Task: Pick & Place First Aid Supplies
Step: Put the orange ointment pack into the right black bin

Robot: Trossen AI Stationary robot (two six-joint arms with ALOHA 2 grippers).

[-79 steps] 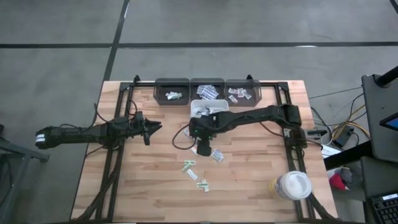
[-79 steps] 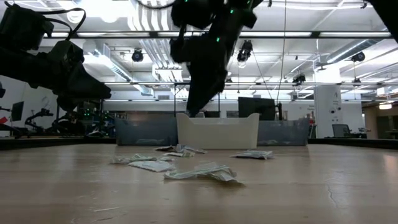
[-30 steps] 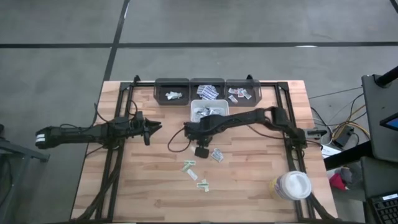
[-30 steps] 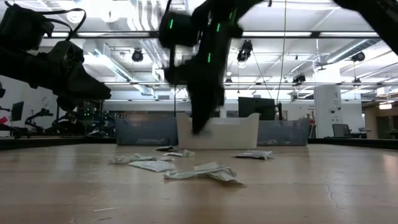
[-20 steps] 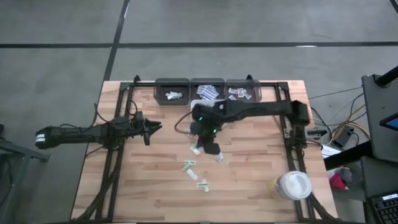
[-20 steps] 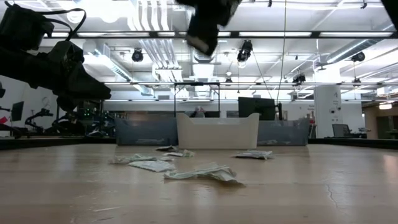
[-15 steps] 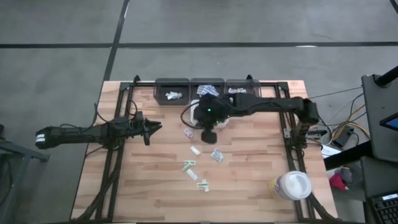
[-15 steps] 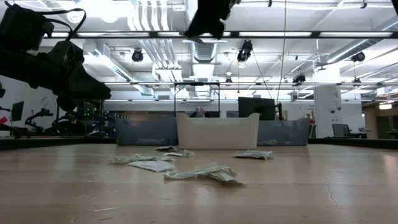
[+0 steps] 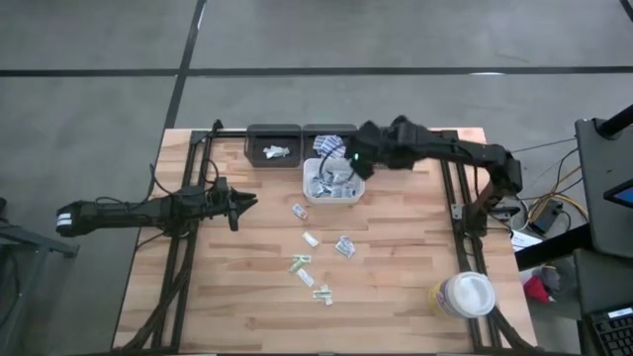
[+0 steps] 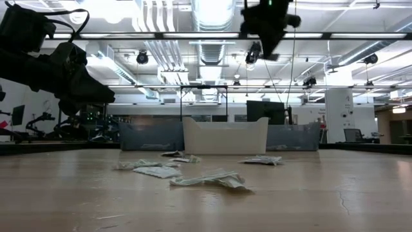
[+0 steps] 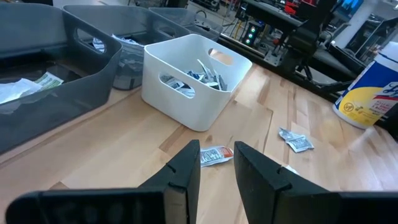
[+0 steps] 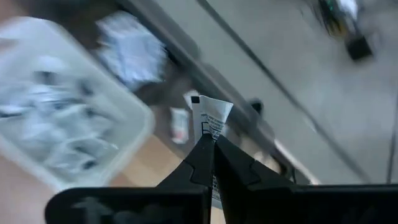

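The right gripper (image 12: pixel 211 146) was pinched shut on one small white sachet (image 12: pixel 211 118). A moment before, it had been low over the loose sachets (image 9: pixel 316 252) on the table (image 9: pixel 218 297), on the near side of the white bin (image 9: pixel 309 193). Now it had lifted up and swung past the white bin to the far side, up by the right-hand dark bin (image 9: pixel 381 133) of the three in the row. I think it was about to drop the sachet there.

The loose sachets lay on the wood near the white bin, so more picking was left.

The left gripper (image 11: pixel 214 163) waited well off to the side of the white bin, its fingers a little apart and holding nothing.
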